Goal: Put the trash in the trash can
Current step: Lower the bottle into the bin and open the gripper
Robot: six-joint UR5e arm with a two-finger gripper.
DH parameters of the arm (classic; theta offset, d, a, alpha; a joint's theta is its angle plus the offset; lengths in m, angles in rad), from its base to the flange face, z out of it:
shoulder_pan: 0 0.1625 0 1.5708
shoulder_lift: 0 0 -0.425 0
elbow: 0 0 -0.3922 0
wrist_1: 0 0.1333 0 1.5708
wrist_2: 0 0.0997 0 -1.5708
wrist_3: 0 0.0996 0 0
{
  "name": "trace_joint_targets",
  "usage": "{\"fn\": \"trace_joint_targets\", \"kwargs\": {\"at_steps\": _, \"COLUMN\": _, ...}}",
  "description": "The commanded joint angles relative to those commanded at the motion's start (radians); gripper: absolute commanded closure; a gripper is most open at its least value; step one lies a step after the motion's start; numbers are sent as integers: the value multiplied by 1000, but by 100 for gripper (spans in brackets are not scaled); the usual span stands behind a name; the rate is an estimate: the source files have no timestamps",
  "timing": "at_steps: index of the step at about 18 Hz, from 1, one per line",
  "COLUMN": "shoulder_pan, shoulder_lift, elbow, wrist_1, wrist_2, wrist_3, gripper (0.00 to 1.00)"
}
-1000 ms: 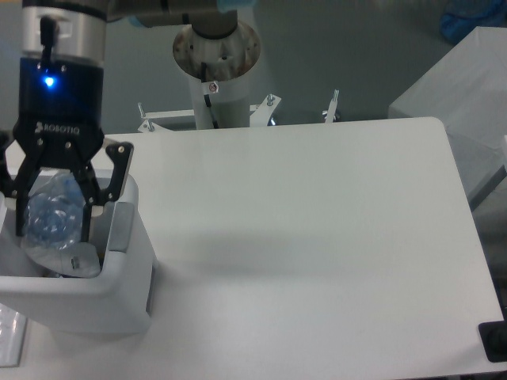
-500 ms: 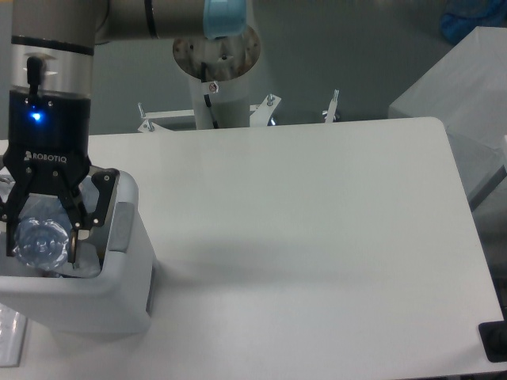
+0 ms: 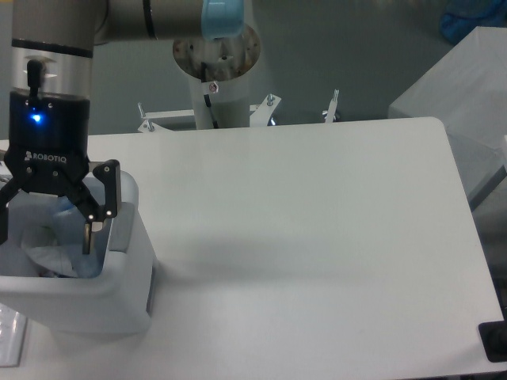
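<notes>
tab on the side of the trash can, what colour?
Grey tab on the white trash can, shown in the fixed camera view.

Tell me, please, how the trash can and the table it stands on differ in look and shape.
The trash can is a tall boxy bin with a rounded rim and an open top; the table is a flat, broad slab. The trash can holds crumpled clear plastic under the open pincer; the table's surface shows bare. The can has a grey tab; the table has none. Both are white.

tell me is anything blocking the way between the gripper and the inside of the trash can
Nothing visible does. The gripper hangs open directly over the trash can, its fingers inside the rim, with crumpled clear plastic lying in the can below.
</notes>
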Motion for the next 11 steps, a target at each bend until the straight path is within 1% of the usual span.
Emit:
{"fn": "trace_joint_targets", "kwargs": {"at_steps": 2, "shoulder_pan": 12, "shoulder_lift": 0, "elbow": -11, "wrist_1": -5, "wrist_2": 3, "wrist_3": 43, "gripper": 0}}
{"fn": "trace_joint_targets", "kwargs": {"at_steps": 3, "shoulder_pan": 34, "shoulder_lift": 0, "elbow": -11, "wrist_1": -11, "wrist_2": 20, "wrist_3": 54, "gripper": 0}}
{"fn": "trace_joint_targets", "kwargs": {"at_steps": 5, "shoulder_pan": 78, "shoulder_lift": 2, "elbow": -31, "wrist_1": -11, "wrist_2": 60, "wrist_3": 88, "gripper": 0}}
{"fn": "trace_joint_targets", "kwargs": {"at_steps": 7, "shoulder_pan": 104, "shoulder_lift": 2, "elbow": -51, "wrist_1": -14, "wrist_2": 86, "wrist_3": 199, "gripper": 0}}
{"fn": "trace_joint_targets", "kwargs": {"at_steps": 9, "shoulder_pan": 114, "shoulder_lift": 5, "elbow": -66, "wrist_1": -15, "wrist_2": 142, "wrist_3": 267, "gripper": 0}}
{"fn": "trace_joint_targets", "kwargs": {"at_steps": 11, "shoulder_pan": 118, "shoulder_lift": 5, "elbow": -77, "wrist_1": -24, "wrist_2": 204, "wrist_3": 273, "gripper": 0}}
